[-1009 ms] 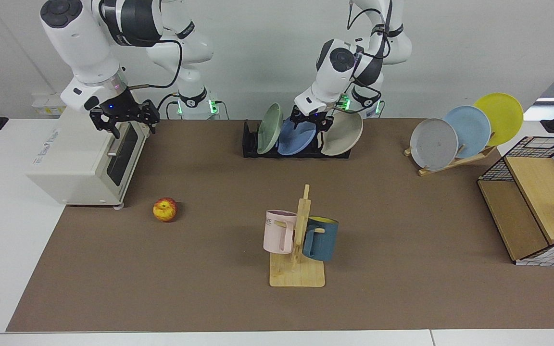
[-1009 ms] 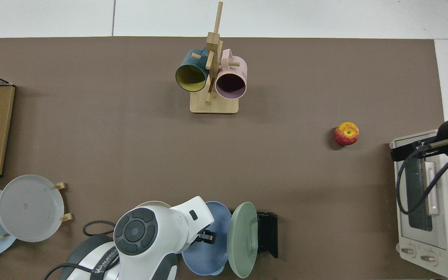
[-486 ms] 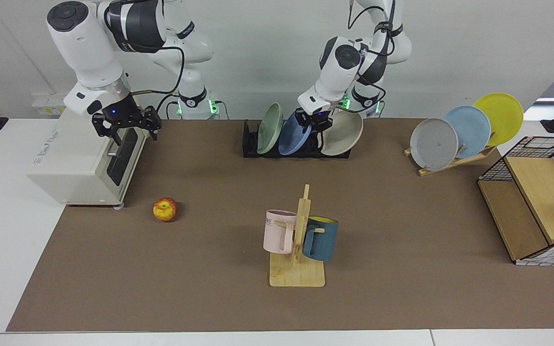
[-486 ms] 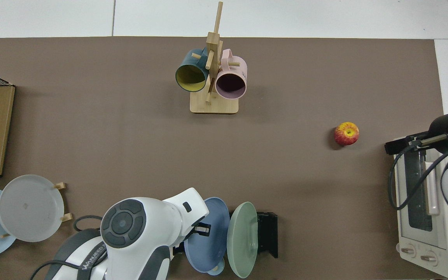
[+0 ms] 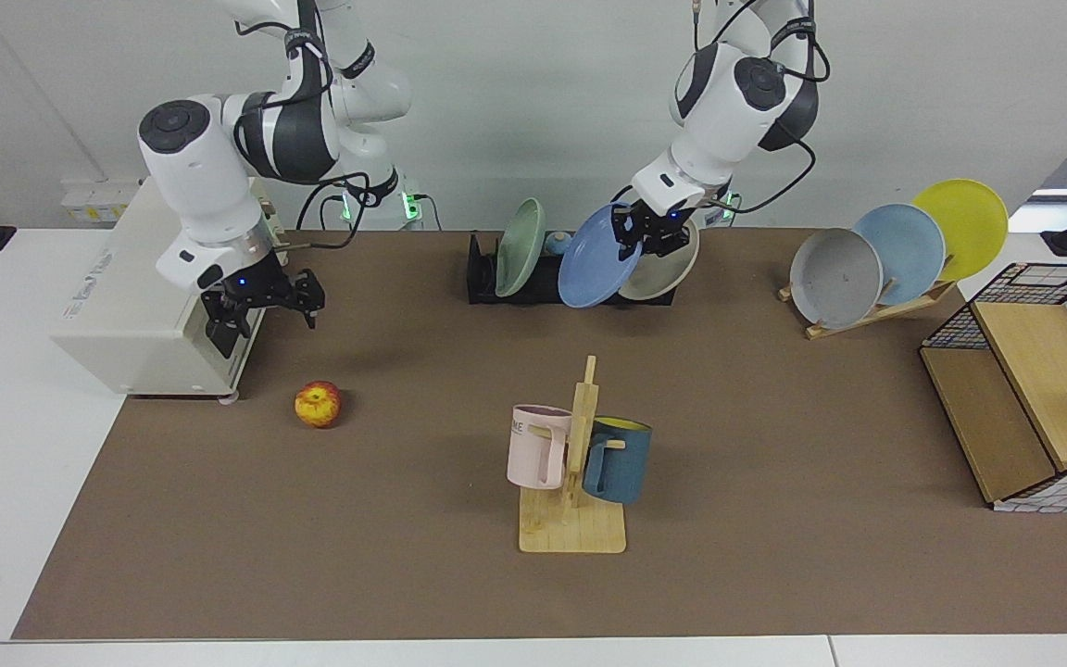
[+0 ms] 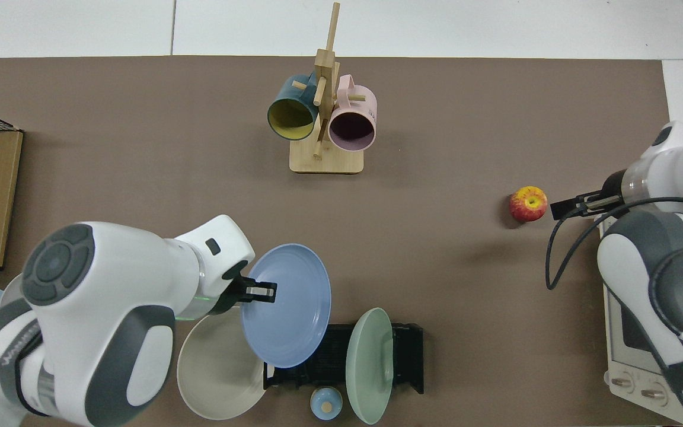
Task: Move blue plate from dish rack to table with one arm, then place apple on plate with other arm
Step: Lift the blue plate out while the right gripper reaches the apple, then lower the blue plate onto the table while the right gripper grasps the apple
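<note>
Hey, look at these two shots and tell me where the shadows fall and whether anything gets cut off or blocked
Facing view: soft, even light; the red-and-yellow apple casts a faint shadow on the brown mat.
Top view: the left arm's white body hides the pale plates at the corner, and its left gripper holds the periwinkle-blue plate; the right gripper hangs beside the apple.

You see one camera across the brown-matted white table (image 5: 404,574), facing both arms from some distance. The other looks straight down, closer. Both share the wooden mug stand (image 5: 573,519) (image 6: 326,160).
</note>
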